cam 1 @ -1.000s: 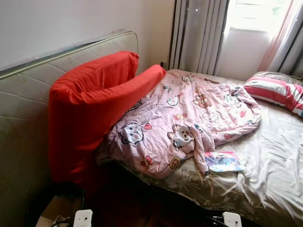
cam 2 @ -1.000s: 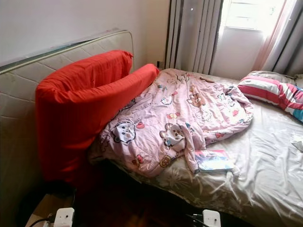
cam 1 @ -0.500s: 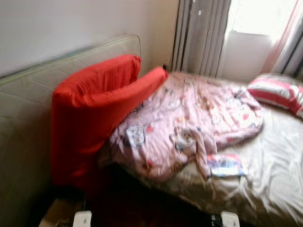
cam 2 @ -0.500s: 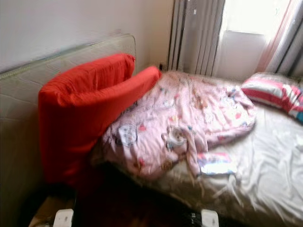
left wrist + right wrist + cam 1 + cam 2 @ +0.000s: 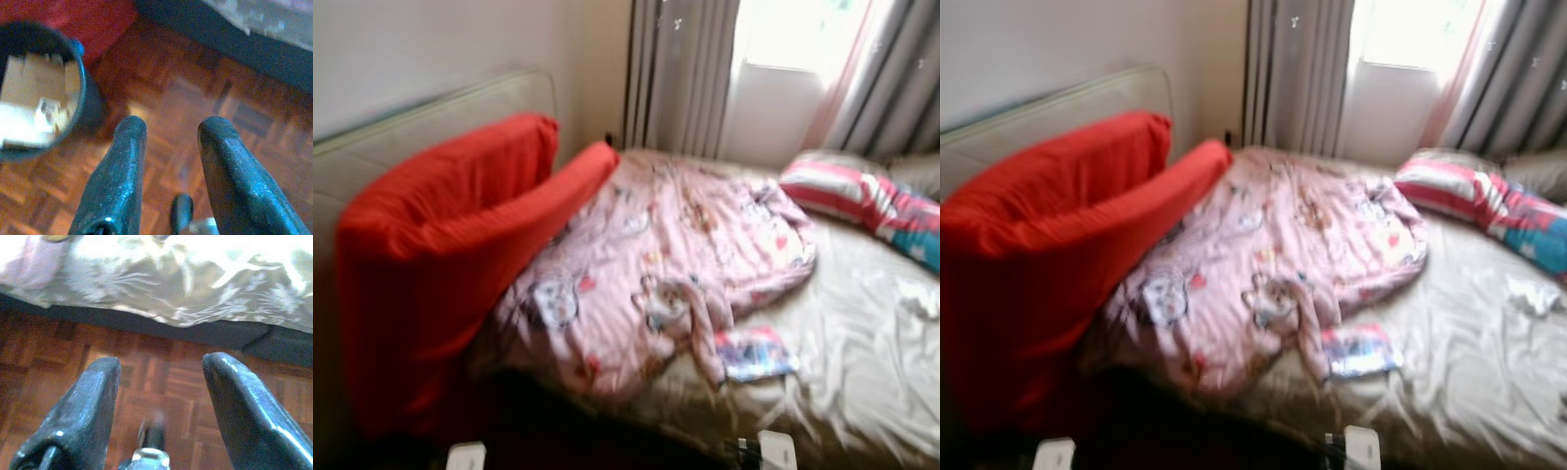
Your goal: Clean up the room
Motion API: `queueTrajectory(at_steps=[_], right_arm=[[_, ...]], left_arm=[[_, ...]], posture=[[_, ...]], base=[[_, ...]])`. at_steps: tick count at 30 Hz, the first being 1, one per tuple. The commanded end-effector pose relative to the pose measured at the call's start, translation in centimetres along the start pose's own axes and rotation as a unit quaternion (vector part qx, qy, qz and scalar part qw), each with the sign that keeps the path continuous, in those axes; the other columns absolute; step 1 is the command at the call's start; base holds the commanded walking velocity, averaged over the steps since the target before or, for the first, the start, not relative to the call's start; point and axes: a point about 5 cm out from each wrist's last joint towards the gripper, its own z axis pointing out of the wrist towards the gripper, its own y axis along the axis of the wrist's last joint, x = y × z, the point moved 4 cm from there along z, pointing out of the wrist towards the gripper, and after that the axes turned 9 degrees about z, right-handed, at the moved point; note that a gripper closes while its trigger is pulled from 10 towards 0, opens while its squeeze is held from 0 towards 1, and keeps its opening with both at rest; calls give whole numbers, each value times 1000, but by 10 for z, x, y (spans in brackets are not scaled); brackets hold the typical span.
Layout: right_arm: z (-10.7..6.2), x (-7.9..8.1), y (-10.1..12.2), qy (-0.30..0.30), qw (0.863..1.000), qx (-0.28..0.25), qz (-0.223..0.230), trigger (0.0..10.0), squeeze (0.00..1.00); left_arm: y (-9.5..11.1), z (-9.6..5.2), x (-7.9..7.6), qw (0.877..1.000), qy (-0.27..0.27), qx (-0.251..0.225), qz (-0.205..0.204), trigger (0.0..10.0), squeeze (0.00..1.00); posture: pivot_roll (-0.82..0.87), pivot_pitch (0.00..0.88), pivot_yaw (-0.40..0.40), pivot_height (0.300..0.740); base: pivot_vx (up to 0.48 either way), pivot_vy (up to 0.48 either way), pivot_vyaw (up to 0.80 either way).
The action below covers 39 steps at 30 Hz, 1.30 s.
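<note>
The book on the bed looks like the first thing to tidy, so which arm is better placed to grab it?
Probably the right. The book lies near the bed's edge on the robot's right, just ahead of the open right gripper. The left gripper, also open, hangs over floor beside a bin.

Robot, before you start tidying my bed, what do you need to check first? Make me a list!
1. Left gripper open and holding nothing: ok, it hangs over the wooden floor.
2. Right gripper open and holding nothing: ok, it hangs over the floor beside the bed's edge.
3. Book findable: ok, it lies on the sheet next to the pink blanket.
4. Blanket tidy: not ok, it is crumpled.
5. Head views sharp enough to aim: not ok, both are blurred.
6. Bin has room: cannot tell; pale boxes already sit inside.
</note>
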Motion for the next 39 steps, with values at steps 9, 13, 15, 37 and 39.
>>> queueTrajectory(at_steps=[9, 13, 15, 37, 39], right_arm=[[-1, -11, -1, -15, 1000, 5, 5, 10000, 0], [-1, -10, 0, -15, 1000, 4, 7, 10000, 0], [-1, -10, 1, -15, 1000, 4, 7, 10000, 0], [-1, -8, 2, -11, 1000, -4, 11, 10000, 0], [-1, -9, 3, -12, 1000, -6, 14, 10000, 0]], left_arm=[[4, 2, -16, 1000, -19, 0, -1, 10000, 0], [5, 2, -15, 1000, -19, -2, 2, 10000, 0], [5, 2, -15, 1000, -19, -2, 2, 10000, 0], [6, 2, -17, 1000, -27, -5, 6, 10000, 0], [7, 2, -16, 1000, -25, -8, 5, 10000, 0]], posture=[[34, 0, -49, 740], [34, 0, -48, 740], [34, 0, -48, 740], [31, 0, -44, 740], [31, 0, -44, 740]], base=[[328, 0, 0], [329, 0, -586], [330, 0, -781], [147, 0, 0], [0, 0, 0]])
